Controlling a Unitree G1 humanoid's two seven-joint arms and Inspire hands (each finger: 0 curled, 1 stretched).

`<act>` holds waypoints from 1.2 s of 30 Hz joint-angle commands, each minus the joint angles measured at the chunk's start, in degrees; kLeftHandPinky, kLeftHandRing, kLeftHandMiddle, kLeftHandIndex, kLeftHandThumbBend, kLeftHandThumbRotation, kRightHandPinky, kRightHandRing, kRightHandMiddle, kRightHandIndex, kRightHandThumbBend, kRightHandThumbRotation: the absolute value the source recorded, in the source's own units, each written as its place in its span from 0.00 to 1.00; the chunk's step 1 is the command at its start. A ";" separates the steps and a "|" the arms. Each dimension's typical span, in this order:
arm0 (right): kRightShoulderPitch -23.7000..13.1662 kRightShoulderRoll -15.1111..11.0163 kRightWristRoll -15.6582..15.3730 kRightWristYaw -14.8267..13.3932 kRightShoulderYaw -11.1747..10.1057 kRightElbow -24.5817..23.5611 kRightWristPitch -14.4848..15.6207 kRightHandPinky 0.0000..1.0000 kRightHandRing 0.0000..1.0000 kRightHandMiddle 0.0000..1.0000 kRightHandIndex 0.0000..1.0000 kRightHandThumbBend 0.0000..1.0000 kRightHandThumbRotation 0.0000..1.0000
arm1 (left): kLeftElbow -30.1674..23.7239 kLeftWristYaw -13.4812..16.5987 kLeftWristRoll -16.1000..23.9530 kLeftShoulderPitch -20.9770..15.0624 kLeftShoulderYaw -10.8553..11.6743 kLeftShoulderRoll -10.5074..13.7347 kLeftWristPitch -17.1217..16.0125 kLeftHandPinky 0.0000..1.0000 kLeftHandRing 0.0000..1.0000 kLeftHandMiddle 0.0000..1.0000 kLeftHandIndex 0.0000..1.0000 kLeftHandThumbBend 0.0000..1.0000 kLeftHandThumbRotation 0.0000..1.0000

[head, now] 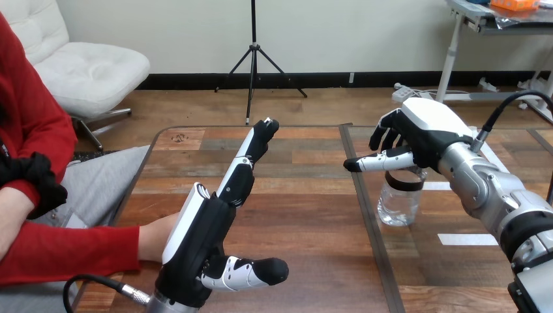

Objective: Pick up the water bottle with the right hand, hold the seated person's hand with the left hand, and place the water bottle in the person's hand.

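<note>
— Standing upright, the water bottle (398, 203)?
— Yes, on the table (300, 215), long axis vertical, its top behind the right hand (424, 134), which is loosely spread.
— Anything inside?
— It is clear, possibly empty.
— And the left hand (202, 241)?
— Fingers straight, just beside the person's hand (156, 236).

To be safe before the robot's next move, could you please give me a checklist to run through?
1. The water bottle stands upright on the table: ok.
2. The right hand is over the bottle's top: ok.
3. The right hand has a firm hold on the bottle: not ok, it is loosely spread.
4. The left hand is curled round the person's hand: not ok, its fingers are straight.
5. The person's palm is open to receive: cannot tell, mostly hidden behind the left hand.
</note>
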 commanded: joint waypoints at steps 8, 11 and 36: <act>0.10 -0.91 1.43 -1.03 -0.79 -1.45 -2.83 0.53 0.53 0.55 0.56 1.00 0.69 | -1.23 -0.42 -1.34 -2.95 -0.67 0.27 -0.44 1.00 1.00 1.00 1.00 1.00 0.74; 0.51 -1.15 1.90 -1.10 -1.14 -1.67 -3.83 0.53 0.53 0.56 0.56 1.00 0.69 | -1.50 -0.52 -1.78 -2.80 -0.79 0.20 0.24 1.00 1.00 1.00 1.00 1.00 0.74; 5.86 -0.24 11.68 -0.97 -8.65 -2.68 -10.02 0.59 0.62 0.64 0.66 1.00 0.59 | -1.96 -2.18 -3.76 -2.87 -0.97 0.93 0.47 1.00 1.00 1.00 1.00 1.00 0.71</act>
